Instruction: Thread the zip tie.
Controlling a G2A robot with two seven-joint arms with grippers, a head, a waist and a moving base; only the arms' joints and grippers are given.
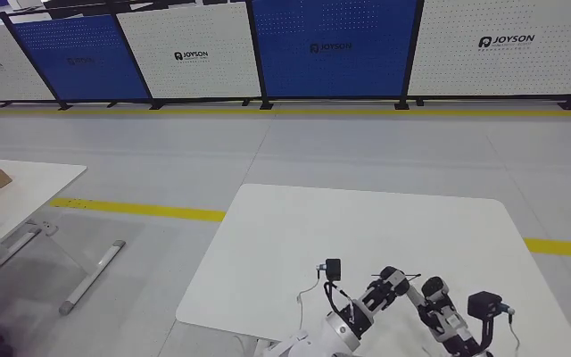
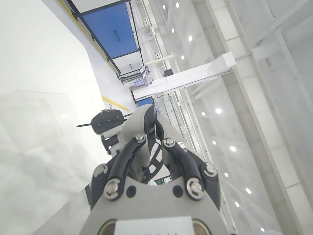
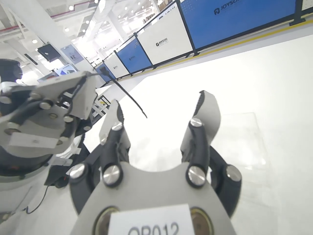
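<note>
Your left pincer was pressed together, ribbed black pads face to face, pinching the zip tie. The tie was a thin black plastic strap, slightly curved. Its thicker, blocky end lay nearer the left fingertips, and its tapered tail stuck out in the air above the white tabletop.

Your right pincer was spread wide, holding nothing: curved grey finger shells, black pads inside. In the right wrist view the tail tip showed between its two fingers, apart from both.

From the left wrist view the strap ran sideways out of the pinch and passed behind a rounded, dotted black part (looked like the other arm's, can't confirm).

Both pincers sat close together over the near part of the tabletop. A clear flat sheet lay on the smooth matte surface near the right pincer. Behind, perforated blue and white panels in black frames stood along a yellow floor line.
</note>
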